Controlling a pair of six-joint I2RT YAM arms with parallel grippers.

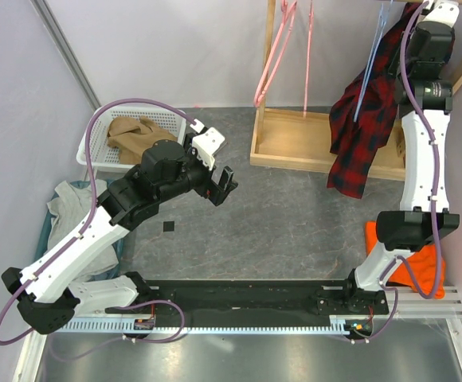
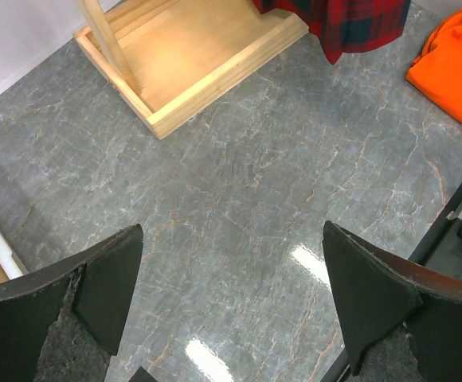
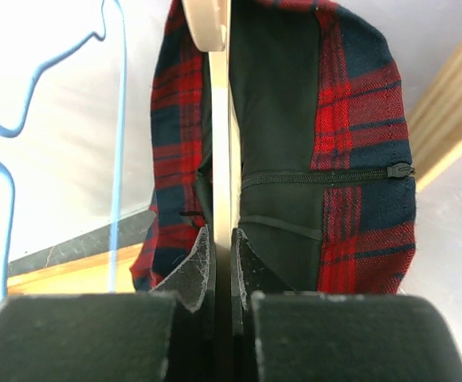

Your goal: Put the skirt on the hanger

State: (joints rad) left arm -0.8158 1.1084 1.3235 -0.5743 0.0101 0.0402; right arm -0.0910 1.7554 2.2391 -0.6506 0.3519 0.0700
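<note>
Left gripper (image 1: 221,189), wide open and empty over the grey tabletop (image 1: 295,215), points away from the tan-brown cloth, heaped in a white plastic basket (image 1: 95,139) to its left. Right gripper (image 3: 223,239) pinches a pale wooden hanger (image 3: 219,95). The thin pink hanger (image 1: 272,64) hangs between them.

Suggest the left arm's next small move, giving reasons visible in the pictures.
Probably keep the left pincer still. It is open and empty, the skirt hangs by the right pincer, and the pink hanger hangs bare on the rack. The right pincer is shut on a pale hanger.
</note>
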